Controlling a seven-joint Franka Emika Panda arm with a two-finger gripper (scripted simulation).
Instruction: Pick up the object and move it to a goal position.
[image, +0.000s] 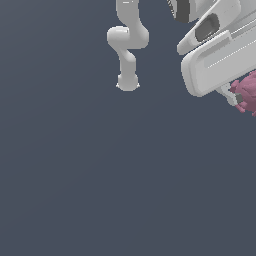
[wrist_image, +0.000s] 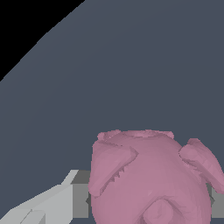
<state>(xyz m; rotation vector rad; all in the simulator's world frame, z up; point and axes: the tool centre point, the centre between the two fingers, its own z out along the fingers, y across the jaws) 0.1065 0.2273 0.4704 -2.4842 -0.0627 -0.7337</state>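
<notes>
A flat, dark slate-grey floor fills nearly all of the exterior view, bare and even from edge to edge. The white arm rises near the top middle, and its upper links run out of the frame at the top right, so its full shape is lost. The gripper sits hard against the exterior view's right edge, mostly cut off; only one pale finger shows below the big white hand casing. The object, dusky pink and knobbly, lies right at that finger and is itself sliced by the frame edge.

The wrist view gives what the other cannot: the object looms large between the fingers, with a grey pad touching each flank (the far one barely visible at the picture's border). The hand appears clamped on it. The object's underside is cropped, and a black wedge fills one corner beyond the floor.
</notes>
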